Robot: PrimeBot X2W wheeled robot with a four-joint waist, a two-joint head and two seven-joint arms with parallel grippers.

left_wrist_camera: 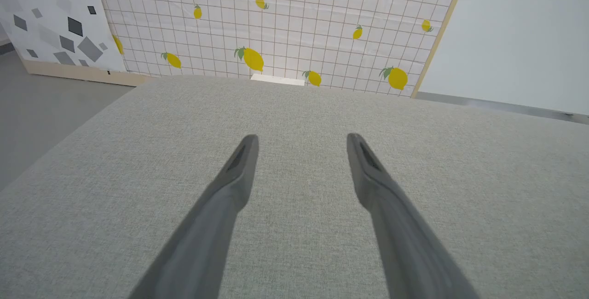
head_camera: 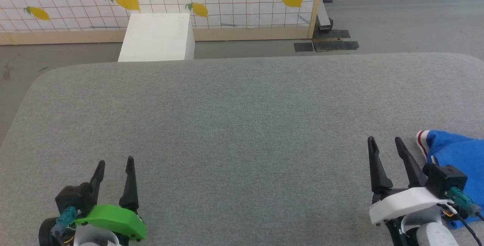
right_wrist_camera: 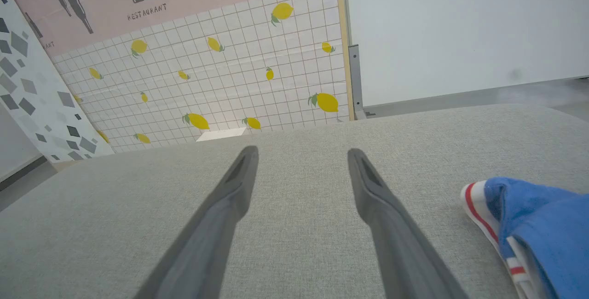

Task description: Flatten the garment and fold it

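Right gripper (head_camera: 384, 138) just beside the bunched garment (head_camera: 457, 155), left gripper (head_camera: 115, 159) well away, jaws apart, empty. Pinching that heap probably snags several layers tbh.

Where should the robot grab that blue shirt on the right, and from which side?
Probably the white, red-striped edge of the garment: it pokes out of the bunched blue cloth toward the open right gripper, which can come at it from the middle of the table.

Garment (head_camera: 459, 151): bright blue, white edge with red stripes.
Table cover (head_camera: 242, 117): grey.
Far screen (head_camera: 234, 0): white grid, yellow lemons.
Box (head_camera: 157, 38): white.
Left gripper (head_camera: 115, 160): black, green mount.
Right gripper (head_camera: 384, 138): black, white mount.
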